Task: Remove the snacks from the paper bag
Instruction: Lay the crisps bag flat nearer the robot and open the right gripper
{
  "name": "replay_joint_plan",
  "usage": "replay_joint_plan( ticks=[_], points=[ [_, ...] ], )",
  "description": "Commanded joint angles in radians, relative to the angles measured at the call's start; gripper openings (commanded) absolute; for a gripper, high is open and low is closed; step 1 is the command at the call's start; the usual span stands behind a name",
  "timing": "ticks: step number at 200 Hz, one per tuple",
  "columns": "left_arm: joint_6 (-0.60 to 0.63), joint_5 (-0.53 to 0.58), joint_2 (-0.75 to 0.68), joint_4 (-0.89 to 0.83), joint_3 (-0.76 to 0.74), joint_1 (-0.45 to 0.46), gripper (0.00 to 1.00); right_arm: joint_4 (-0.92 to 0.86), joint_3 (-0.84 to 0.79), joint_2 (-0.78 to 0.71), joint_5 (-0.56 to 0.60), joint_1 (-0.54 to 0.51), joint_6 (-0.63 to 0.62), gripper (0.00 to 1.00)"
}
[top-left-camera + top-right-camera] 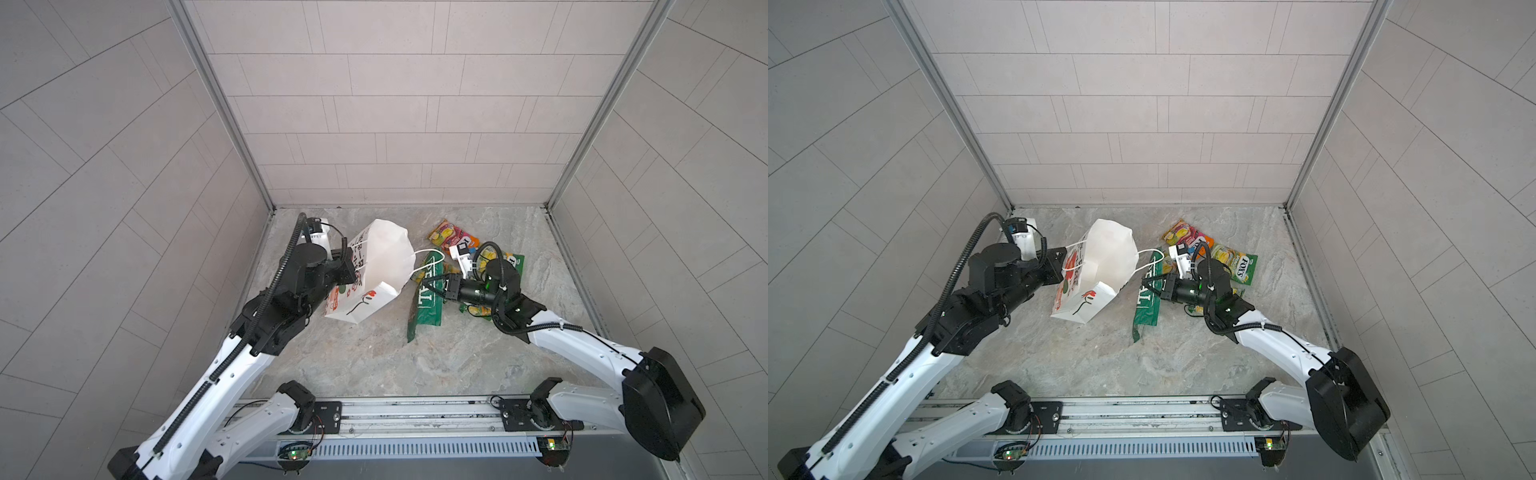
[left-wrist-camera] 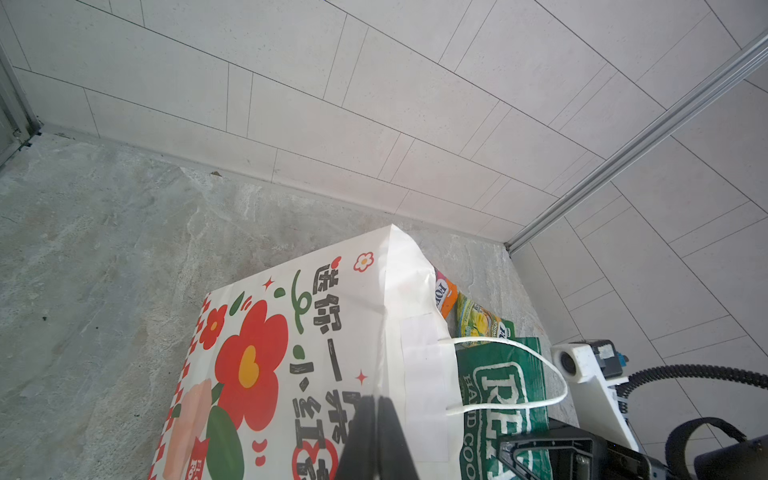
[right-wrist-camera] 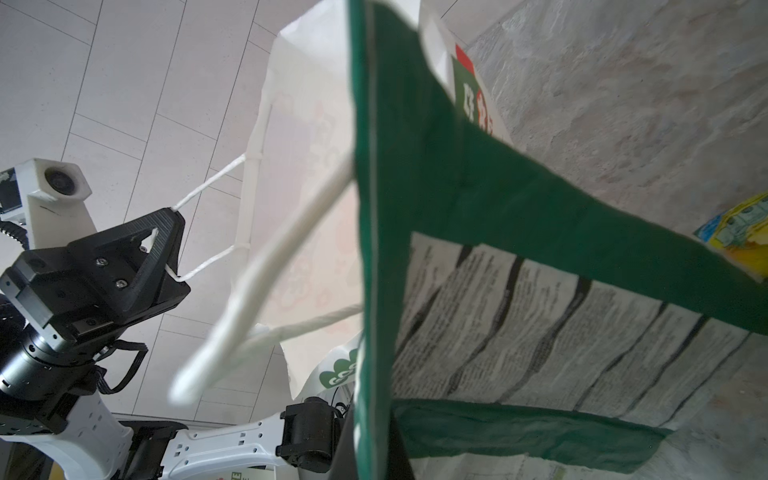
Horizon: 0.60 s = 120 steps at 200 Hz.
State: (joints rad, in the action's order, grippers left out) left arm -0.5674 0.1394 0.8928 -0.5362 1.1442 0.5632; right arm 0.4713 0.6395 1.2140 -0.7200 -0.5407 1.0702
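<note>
- In both top views, the right end effector (image 1: 432, 286) is clamping together on the top edge of the REAL crisp bag (image 1: 426, 313). The crisp bag is hanging just beside the mouth of the paper bag (image 1: 380, 266), its lower end trailing onto the counter (image 1: 374, 365).
- The left end effector (image 1: 349, 268) is gripping the paper bag on the side away from the snacks.
- The orange-pink FOX'S (image 1: 449, 233) and a green-yellow FOX'S (image 1: 1239, 264) are lying beyond the crisp bag, further from the paper bag. The right arm is covering other packets, so counting them is not possible.
- In the left wrist view, the fingers are pressing together at the paper bag's printed rim. A white cord handle (image 2: 519, 365) is looping across the crisp bag's front. If the crisp bag is pulled away, that cord could catch on it and drag the paper bag along.
- In the right wrist view, the other cord is running through the left end effector's closed tips. The right end effector is pinching only the crisp bag's thin seam, so the glossy packet could slip out.
- The paper bag's interior is hiding from every view, so whether it is empty is unclear.
</note>
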Motion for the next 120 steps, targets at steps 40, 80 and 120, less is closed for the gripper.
replay_joint_plan(
  ticks=[40,80,120],
  points=[
    [0.014,0.013,-0.008,-0.014,0.032,-0.004,0.00,0.265,-0.010,0.092,-0.036,-0.035,0.111,0.00],
    [0.012,0.012,-0.003,-0.014,0.037,-0.005,0.00,0.164,-0.063,0.060,-0.022,-0.032,0.040,0.00],
    [0.009,0.009,-0.006,-0.010,0.032,-0.004,0.00,-0.344,-0.034,-0.108,0.111,-0.031,-0.245,0.00]
  ],
)
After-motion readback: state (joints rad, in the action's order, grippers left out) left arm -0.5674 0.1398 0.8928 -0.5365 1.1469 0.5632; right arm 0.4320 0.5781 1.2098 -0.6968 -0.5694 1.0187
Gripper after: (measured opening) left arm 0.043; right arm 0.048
